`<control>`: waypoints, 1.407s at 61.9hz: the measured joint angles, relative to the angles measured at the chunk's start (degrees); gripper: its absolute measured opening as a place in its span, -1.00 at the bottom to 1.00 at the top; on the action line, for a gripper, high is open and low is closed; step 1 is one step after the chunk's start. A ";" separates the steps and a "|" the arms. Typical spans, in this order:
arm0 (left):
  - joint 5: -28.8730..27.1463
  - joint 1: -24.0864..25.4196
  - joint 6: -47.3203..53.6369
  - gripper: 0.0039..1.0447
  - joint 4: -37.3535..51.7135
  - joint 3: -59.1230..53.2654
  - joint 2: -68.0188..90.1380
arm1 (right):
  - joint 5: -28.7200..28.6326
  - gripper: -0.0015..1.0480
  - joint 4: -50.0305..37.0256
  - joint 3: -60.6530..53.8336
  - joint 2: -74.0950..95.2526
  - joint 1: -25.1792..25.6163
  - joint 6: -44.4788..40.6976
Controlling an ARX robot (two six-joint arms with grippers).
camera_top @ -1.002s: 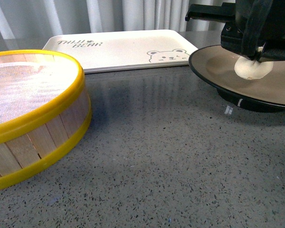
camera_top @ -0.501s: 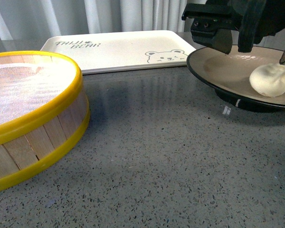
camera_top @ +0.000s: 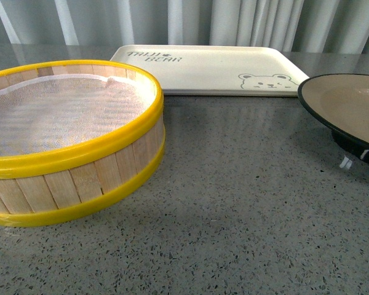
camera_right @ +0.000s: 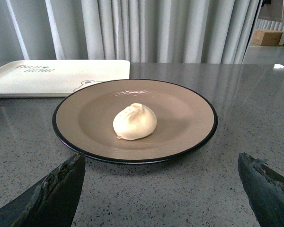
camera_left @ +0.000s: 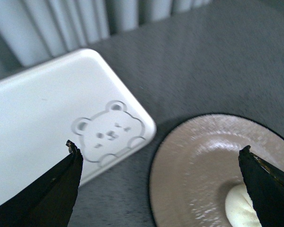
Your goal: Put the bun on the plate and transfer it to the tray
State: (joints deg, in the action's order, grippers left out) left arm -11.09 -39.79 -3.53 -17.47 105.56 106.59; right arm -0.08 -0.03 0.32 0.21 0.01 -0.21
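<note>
The white bun (camera_right: 134,122) lies free near the middle of the beige, black-rimmed plate (camera_right: 180,150). My right gripper (camera_right: 161,159) is open and low over the table just in front of the plate, with nothing between its fingers. From above, my left gripper (camera_left: 159,152) is open over the gap between the plate (camera_left: 189,156) and the tray (camera_left: 42,109). One of its fingers partly hides the bun (camera_left: 237,208). In the front view only the plate's left part (camera_top: 341,101) shows, beside the cream tray (camera_top: 215,64). Neither arm nor the bun appears there.
A wooden steamer basket (camera_top: 67,141) with yellow rims and a white cloth liner stands at the front left on the grey speckled table (camera_top: 246,203). Grey curtains (camera_right: 170,28) hang behind the table. A cardboard box (camera_right: 270,37) sits far off.
The left gripper let go of the bun on the plate, rose and left the front view. The front view has shifted, so the plate now sits at its right edge.
</note>
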 joint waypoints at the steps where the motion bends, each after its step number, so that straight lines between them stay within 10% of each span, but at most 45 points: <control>1: -0.31 0.35 0.02 0.88 0.26 -0.66 -0.85 | 0.00 0.83 0.00 0.00 0.00 0.00 0.00; 35: -8.57 17.31 2.82 0.87 1.20 -39.80 -40.83 | 0.00 0.83 0.00 0.00 0.00 0.00 0.00; 47: -1.92 25.99 3.10 0.14 28.94 -66.55 -58.01 | 0.00 0.83 0.00 -0.02 0.00 0.00 0.00; 66: 3.82 32.13 2.99 -0.94 35.39 -86.42 -68.85 | 0.00 0.83 0.00 0.00 0.00 0.00 0.00; 87: 10.82 39.50 3.26 -0.93 36.61 -96.19 -77.70 | 0.00 0.83 0.00 0.00 0.00 0.00 0.00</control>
State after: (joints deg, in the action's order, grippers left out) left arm -0.27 -0.30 -0.27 19.14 9.37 28.88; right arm -0.08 -0.03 0.32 0.21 0.01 -0.21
